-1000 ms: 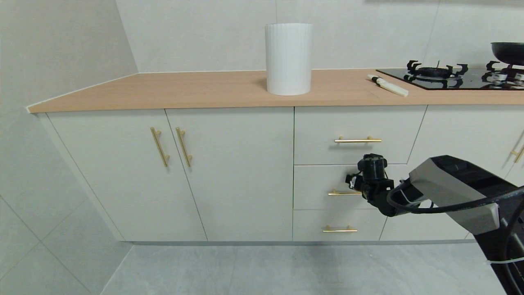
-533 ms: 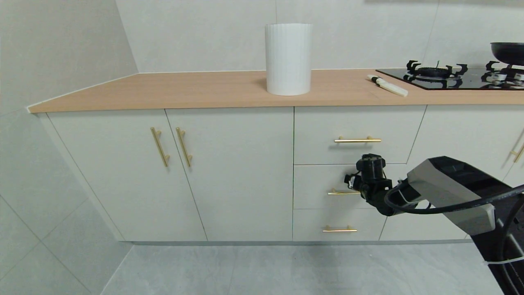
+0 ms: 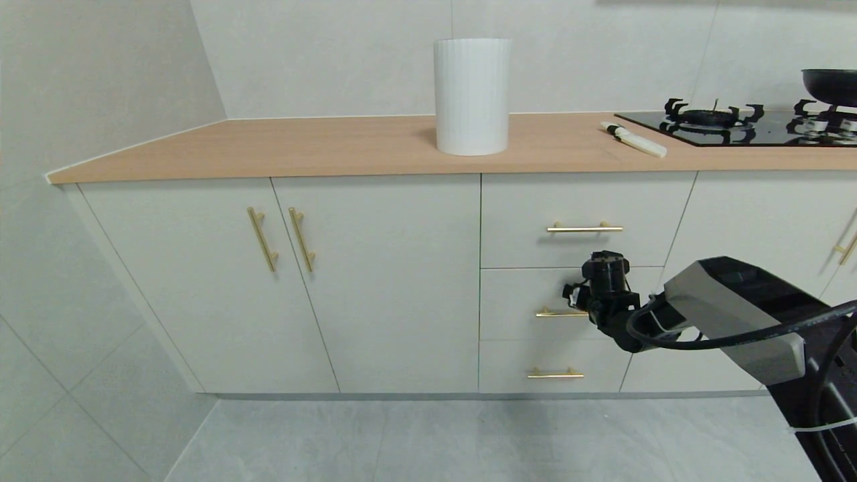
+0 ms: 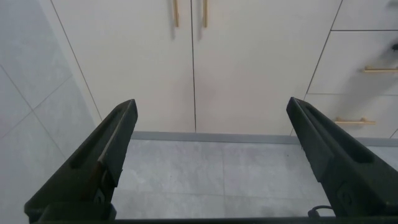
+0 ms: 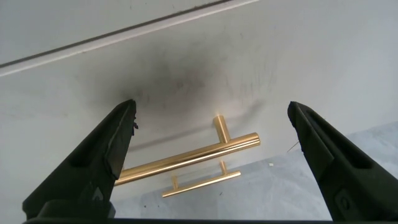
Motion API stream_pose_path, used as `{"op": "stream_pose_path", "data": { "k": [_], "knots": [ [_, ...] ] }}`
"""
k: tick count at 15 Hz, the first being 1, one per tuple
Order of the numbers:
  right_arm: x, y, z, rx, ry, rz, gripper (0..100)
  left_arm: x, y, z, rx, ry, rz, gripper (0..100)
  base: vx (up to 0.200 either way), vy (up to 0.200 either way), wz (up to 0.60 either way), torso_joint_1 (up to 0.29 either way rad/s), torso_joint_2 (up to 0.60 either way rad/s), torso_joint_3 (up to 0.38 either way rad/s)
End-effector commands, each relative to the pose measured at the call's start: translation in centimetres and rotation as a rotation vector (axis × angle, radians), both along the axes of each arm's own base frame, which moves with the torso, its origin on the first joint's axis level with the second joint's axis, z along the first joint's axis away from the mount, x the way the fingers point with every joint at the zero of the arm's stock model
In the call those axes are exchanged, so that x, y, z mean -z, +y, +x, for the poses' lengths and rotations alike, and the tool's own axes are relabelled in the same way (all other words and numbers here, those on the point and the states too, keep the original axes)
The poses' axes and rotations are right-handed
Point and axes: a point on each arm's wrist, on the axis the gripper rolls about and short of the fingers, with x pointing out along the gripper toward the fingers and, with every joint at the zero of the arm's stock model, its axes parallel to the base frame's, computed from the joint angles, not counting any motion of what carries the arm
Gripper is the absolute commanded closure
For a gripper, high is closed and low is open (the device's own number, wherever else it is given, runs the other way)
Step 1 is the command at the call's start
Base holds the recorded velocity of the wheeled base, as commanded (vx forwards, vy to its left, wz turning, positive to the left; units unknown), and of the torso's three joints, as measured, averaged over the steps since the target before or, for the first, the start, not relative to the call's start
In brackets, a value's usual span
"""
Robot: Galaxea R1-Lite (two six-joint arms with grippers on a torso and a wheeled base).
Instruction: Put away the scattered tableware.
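Note:
A white-handled knife [image 3: 633, 139] lies on the wooden countertop [image 3: 321, 144], just left of the hob. A tall white ribbed holder [image 3: 472, 96] stands mid-counter. My right gripper [image 3: 580, 295] hovers below the counter, right in front of the middle drawer's gold handle [image 3: 559, 312]. In the right wrist view its fingers are open [image 5: 210, 111], with that handle [image 5: 186, 160] lying between and just beyond them, untouched. My left gripper [image 4: 210, 106] is open and holds nothing; it is low and faces the double cabinet doors [image 4: 189, 56] and the floor.
Three stacked drawers sit right of the double doors: top handle [image 3: 584, 229] and bottom handle [image 3: 554, 375]. A black gas hob [image 3: 736, 124] with a dark pan [image 3: 830, 84] fills the counter's right end. A wall closes in on the left. Grey tile floor [image 3: 469, 442] lies below.
My right gripper has crept slightly left, closer to the middle drawer's handle. Nothing on the counter has moved.

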Motion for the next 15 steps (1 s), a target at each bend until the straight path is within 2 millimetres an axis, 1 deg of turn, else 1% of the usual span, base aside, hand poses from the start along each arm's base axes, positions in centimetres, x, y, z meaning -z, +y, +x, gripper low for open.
{"op": "stream_pose_path", "data": {
  "k": [1, 2, 3, 5, 7, 8, 9, 10, 11, 12, 14, 15],
  "knots": [
    [-0.7, -0.2, -0.9, -0.002, 0.016, -0.004, 0, 0.0, 0.0, 0.0, 0.000, 0.000, 0.000, 0, 0.000, 0.000, 0.00, 0.000, 0.00, 0.000],
    [-1.6, -0.5, -2.3, -0.007, 0.046, -0.011, 0, 0.0, 0.0, 0.0, 0.000, 0.000, 0.000, 0, 0.000, 0.000, 0.00, 0.000, 0.00, 0.000],
    [-3.0, -0.8, -4.5, -0.021, 0.077, -0.016, 0, 0.0, 0.0, 0.0, 0.000, 0.000, 0.000, 0, 0.000, 0.000, 0.00, 0.000, 0.00, 0.000],
    [-6.4, -1.3, -8.0, -0.053, 0.073, -0.002, 0, 0.0, 0.0, 0.0, 0.000, 0.000, 0.000, 0, 0.000, 0.000, 0.00, 0.000, 0.00, 0.000],
    [-10.2, -2.3, -10.8, -0.044, 0.025, 0.008, 0, 0.0, 0.0, 0.0, 0.000, 0.000, 0.000, 0, 0.000, 0.000, 0.00, 0.000, 0.00, 0.000],
    [-12.0, -2.9, -12.7, -0.036, 0.001, 0.010, 0, 0.0, 0.0, 0.0, 0.000, 0.000, 0.000, 0, 0.000, 0.000, 0.00, 0.000, 0.00, 0.000],
    [-14.5, -3.5, -15.5, -0.036, -0.041, 0.019, 0, 0.0, 0.0, 0.0, 0.000, 0.000, 0.000, 0, 0.000, 0.000, 0.00, 0.000, 0.00, 0.000],
    [-17.1, -3.9, -19.5, -0.057, -0.097, 0.031, 0, 0.0, 0.0, 0.0, 0.000, 0.000, 0.000, 0, 0.000, 0.000, 0.00, 0.000, 0.00, 0.000],
    [-18.8, -3.9, -22.7, -0.088, -0.144, 0.027, 0, 0.0, 0.0, 0.0, 0.000, 0.000, -0.002, 0, 0.000, 0.000, 0.00, 0.000, 0.00, 0.000],
    [-20.1, -4.3, -25.7, -0.101, -0.189, -0.011, 0, 0.0, 0.0, 0.0, 0.000, 0.000, 0.000, 0, 0.000, 0.000, 0.00, 0.000, 0.00, 0.000],
    [-21.8, -5.8, -30.2, -0.062, -0.270, -0.092, 0, 0.0, 0.0, 0.0, 0.000, 0.000, 0.000, 0, 0.000, 0.000, 0.00, 0.000, 0.00, 0.000],
    [-23.2, -6.7, -32.6, -0.050, -0.343, -0.098, 0, 0.0, 0.0, 0.0, 0.000, 0.000, 0.000, 0, 0.000, 0.000, 0.00, 0.000, 0.00, 0.000]
  ]
}}
